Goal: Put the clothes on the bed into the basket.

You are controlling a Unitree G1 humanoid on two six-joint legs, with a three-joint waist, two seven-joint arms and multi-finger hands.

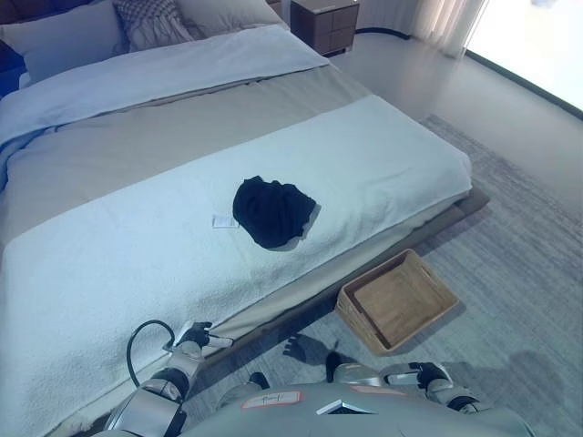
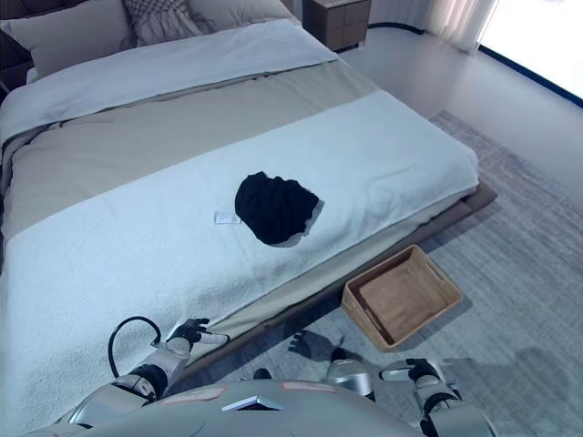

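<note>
- Nearest of all, the left hand [image 1: 194, 336] sits low at the foot edge of the bed [image 1: 109, 264], right against the hanging white cover; its fingers look loosely bent and hold nothing, with pale tips showing toward the mattress edge.
- The right hand [image 2: 421, 370] hangs over the grey rug [image 1: 537, 273] on the other side, well apart from the bed; its dark fingers look relaxed and empty too, though they are small here and I cannot be fully sure of their curl.
- Just beyond the right hand, the wicker basket [image 1: 435, 284] stands on the rug beside the foot of the bed; it is rectangular, set at an angle to the bed frame, and I see only a flat brown bottom inside it.
- Further in, the black garment [image 1: 271, 211] lies crumpled in a heap on the white cover, roughly in the middle of the bed's lower half; a small white tag [image 1: 223, 221] lies touching its left edge; both hands are well away from it.
- Past the garment runs a beige band of bedding, then a pale blue sheet.
- At the far end lie the pillows [image 1: 64, 45], one of them patterned; a dark nightstand [image 1: 326, 23] stands by the head of the bed; beyond that, curtains [image 1: 437, 23] hang by a bright window.
</note>
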